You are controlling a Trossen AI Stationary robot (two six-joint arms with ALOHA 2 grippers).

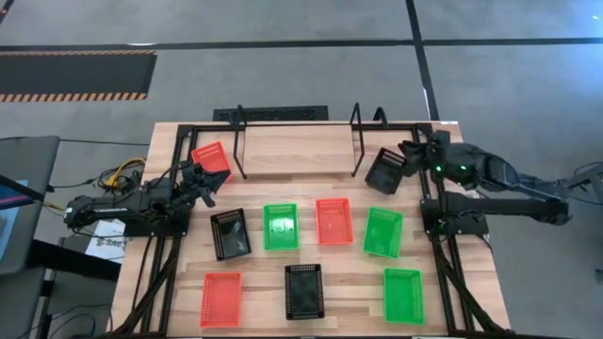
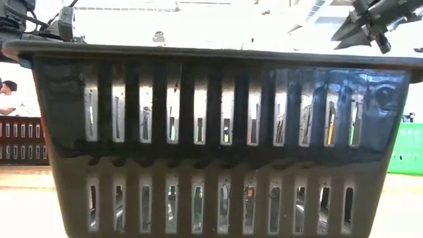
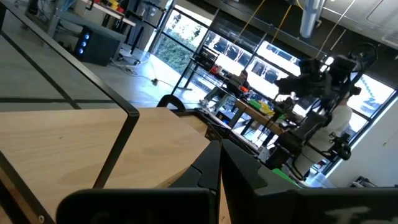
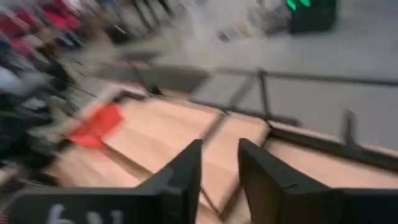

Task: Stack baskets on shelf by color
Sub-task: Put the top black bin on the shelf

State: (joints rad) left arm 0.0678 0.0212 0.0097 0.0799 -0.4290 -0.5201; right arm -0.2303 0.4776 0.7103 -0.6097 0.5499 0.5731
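Though bound for the shelf [image 1: 237,146] at the far middle of the worktop [image 1: 349,273], not one stacked there yet. Seven lying flat and open side up, nearer than the shelf, each apart from its neighbours, probably so that a rim can be pinched cleanly.

Far row, left to right: left black basket [image 1: 231,233], left green basket [image 1: 280,227], middle red-orange basket [image 1: 334,220], right green basket [image 1: 382,232]. Near row: near red-orange basket [image 1: 220,298], near black basket [image 1: 304,290], near green basket [image 1: 403,295].

Two more at the shelf ends, both askew. Tilted red-orange basket [image 1: 211,158] just outside the left bracket, with the left gripper [image 1: 205,182] just beside it. Tilted black basket [image 1: 386,169] just outside the right bracket, with the right gripper [image 1: 407,155] at its far right corner. Likely the opening of one color pile per end.

Left fingers [image 3: 208,171] pressed together in the wrist view, nothing showing between them. Right fingers [image 4: 186,171] parted, bare wood in the gap.

Neither tilted basket is carried, but impossible to tell whether either is leaning on the bracket or resting on the frame. Low view almost wholly blocked by the slatted wall of the near black basket, so no shelf visible there. No red-orange basket in the left wrist view, only in the right one.
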